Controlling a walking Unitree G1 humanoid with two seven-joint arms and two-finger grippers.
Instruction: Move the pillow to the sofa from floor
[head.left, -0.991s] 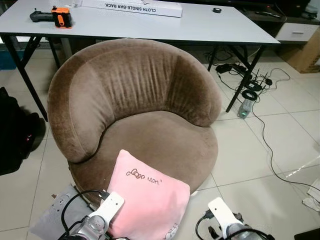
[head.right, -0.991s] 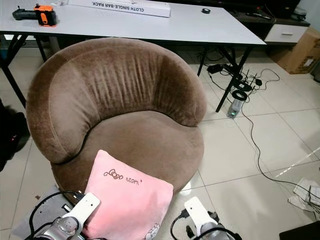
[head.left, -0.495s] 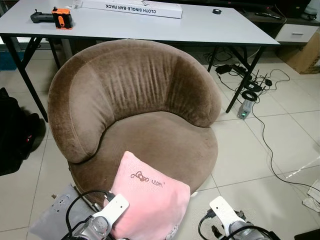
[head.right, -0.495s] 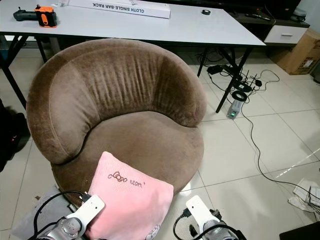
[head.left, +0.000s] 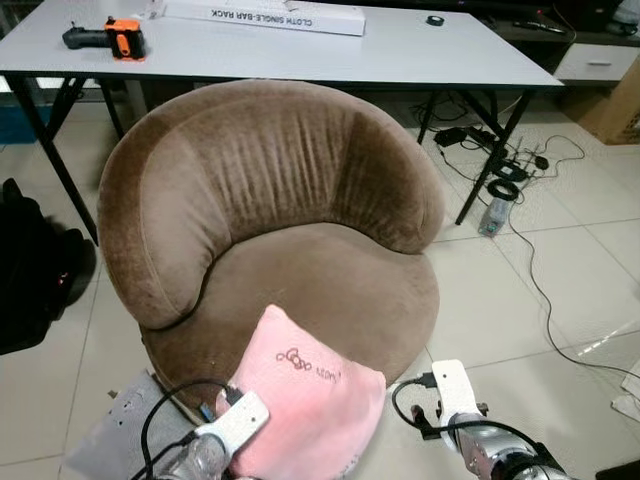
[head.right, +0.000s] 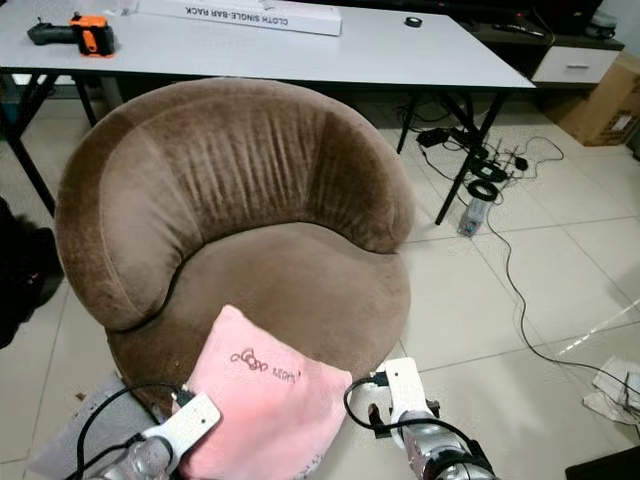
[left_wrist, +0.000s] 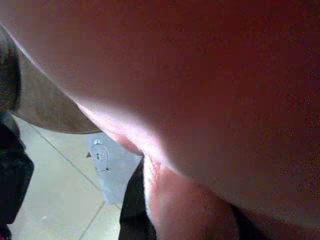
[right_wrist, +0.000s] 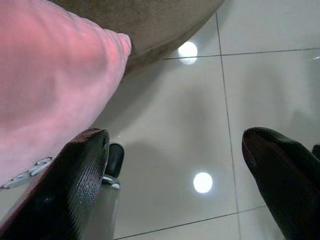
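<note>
Pink pillow (head.left: 305, 400), soft, likely light and squashy; best taken by opposite side edges. Small printed motif on face. Leans on sofa (head.left: 270, 220) front rim at 6 o'clock. Right gripper (right_wrist: 180, 185) fingers spread beside it; left gripper (left_wrist: 145, 210) against pillow, finger state untellable.

This looks like a lived-in room of a home that doubles as a workspace: a round brown plush sofa (head.left: 270, 220) stands on a floor of pale glossy tiles (head.left: 560, 250), backed against a long white table (head.left: 400, 50) on black legs. Near the table's far edge lies a flat box printed "CLOTH SINGLE-BAR RACK" (head.left: 265, 15) (a household item), with an orange-and-black handheld tool (head.left: 122, 37) toward its left end. Cables and a power strip (head.left: 500, 165) trail across the tiles under the table's right end, beside a cardboard box (head.left: 615, 110).
</note>
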